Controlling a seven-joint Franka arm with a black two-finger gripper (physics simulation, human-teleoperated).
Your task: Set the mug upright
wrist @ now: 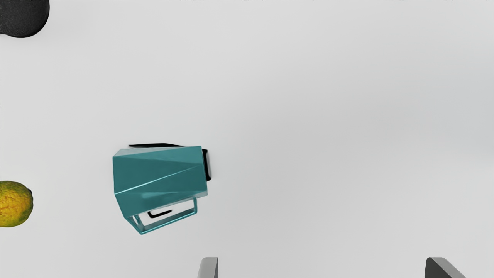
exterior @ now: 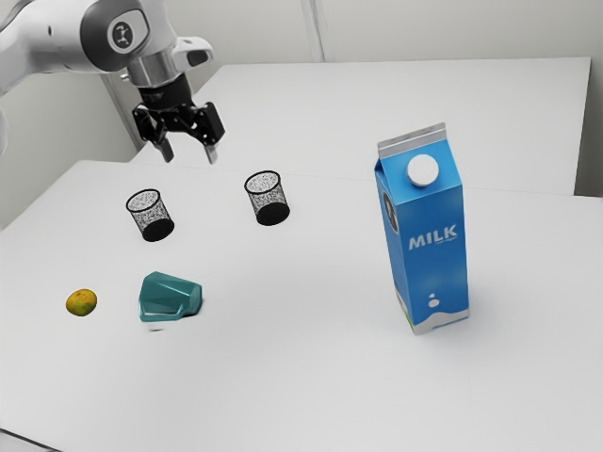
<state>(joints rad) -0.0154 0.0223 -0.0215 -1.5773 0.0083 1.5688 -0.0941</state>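
The black gripper hangs in the air above the far part of the table, its two fingers wide apart with nothing between them. In the wrist view the gripper is likewise open over bare tabletop. A teal faceted mug lies on its side on the table, well below and nearer the exterior camera than the gripper. The wrist view has the mug with its handle sticking out along one side; nothing touches it.
Two mesh cups, one toward the exterior view's left and another beside it, stand between gripper and mug. An orange-green fruit lies near the mug. A tall milk carton stands at the exterior view's right on the white table.
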